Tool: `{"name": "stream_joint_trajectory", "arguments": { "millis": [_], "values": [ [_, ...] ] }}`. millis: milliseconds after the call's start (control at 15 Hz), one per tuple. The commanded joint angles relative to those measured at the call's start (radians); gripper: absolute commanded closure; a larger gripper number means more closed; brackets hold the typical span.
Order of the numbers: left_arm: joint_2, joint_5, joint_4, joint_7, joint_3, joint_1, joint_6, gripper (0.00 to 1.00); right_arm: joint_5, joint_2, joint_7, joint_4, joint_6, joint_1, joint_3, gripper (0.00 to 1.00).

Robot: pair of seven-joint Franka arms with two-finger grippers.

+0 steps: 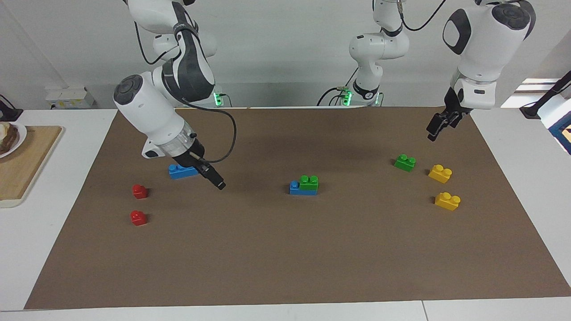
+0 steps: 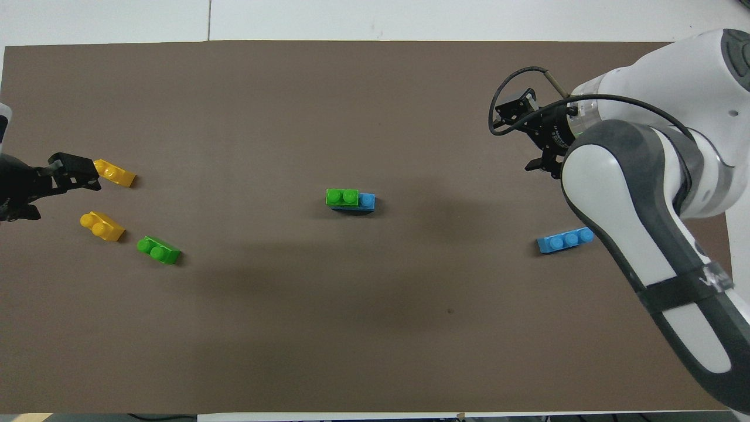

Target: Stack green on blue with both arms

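Note:
A green brick (image 1: pixel 308 181) (image 2: pixel 342 196) sits on a blue brick (image 1: pixel 295 187) (image 2: pixel 367 201) in the middle of the mat, with one blue stud left uncovered. A second green brick (image 1: pixel 405 162) (image 2: pixel 158 250) lies loose toward the left arm's end. A second blue brick (image 1: pixel 183 171) (image 2: pixel 565 240) lies toward the right arm's end. My left gripper (image 1: pixel 435 130) (image 2: pixel 58 196) hangs open and empty in the air by the mat's edge, above the yellow bricks. My right gripper (image 1: pixel 218 183) (image 2: pixel 524 136) is open and empty, high over the mat beside the loose blue brick.
Two yellow bricks (image 1: pixel 440 173) (image 1: pixel 447 200) lie near the loose green one. Two small red bricks (image 1: pixel 139 191) (image 1: pixel 138 218) lie near the loose blue one; the right arm hides them in the overhead view. A wooden board (image 1: pixel 26 165) sits off the brown mat (image 1: pixel 285 258).

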Motion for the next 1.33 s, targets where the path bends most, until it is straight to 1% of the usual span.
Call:
{"name": "stream_joint_trajectory", "arguments": {
  "millis": [0,133,267,400,533,667,733,867,1000,1133,1267],
  "values": [
    [-0.001,-0.015,0.042,0.175,-0.004,0.011,-0.062,0.00,-0.089,-0.062,-0.183,0.031,-0.120,-0.024,0.008,0.00],
    [0.010,-0.015,0.082,0.183,-0.004,0.010,-0.108,0.00,-0.170,-0.089,-0.321,0.060,-0.203,-0.030,0.009,0.00],
    [0.030,-0.017,0.138,0.186,-0.004,0.005,-0.183,0.00,-0.279,-0.108,-0.522,0.105,-0.286,-0.033,0.009,0.00],
    [0.034,-0.027,0.152,0.202,-0.004,0.001,-0.205,0.00,-0.300,-0.128,-0.643,0.129,-0.374,-0.047,0.006,0.00],
    [0.034,-0.027,0.151,0.246,-0.007,-0.007,-0.222,0.00,-0.300,-0.161,-0.728,0.125,-0.429,-0.079,0.008,0.00],
    [0.033,-0.027,0.151,0.335,-0.007,-0.006,-0.223,0.00,-0.300,-0.187,-0.748,0.113,-0.460,-0.110,0.008,0.00],
    [0.033,-0.026,0.152,0.347,-0.007,-0.006,-0.223,0.00,-0.297,-0.194,-0.739,0.113,-0.471,-0.127,0.008,0.00],
    [0.034,-0.027,0.157,0.347,-0.007,-0.006,-0.208,0.00,-0.293,-0.195,-0.739,0.120,-0.484,-0.156,0.008,0.00],
    [0.046,-0.037,0.174,0.337,-0.007,-0.004,-0.206,0.00,-0.297,-0.197,-0.739,0.126,-0.517,-0.164,0.006,0.00],
    [0.060,-0.082,0.186,0.328,-0.006,0.002,-0.210,0.00,-0.298,-0.197,-0.740,0.126,-0.523,-0.176,0.006,0.00],
    [0.066,-0.122,0.207,0.271,-0.001,0.005,-0.213,0.00,-0.303,-0.197,-0.743,0.126,-0.521,-0.176,0.006,0.00]
  ]
}}
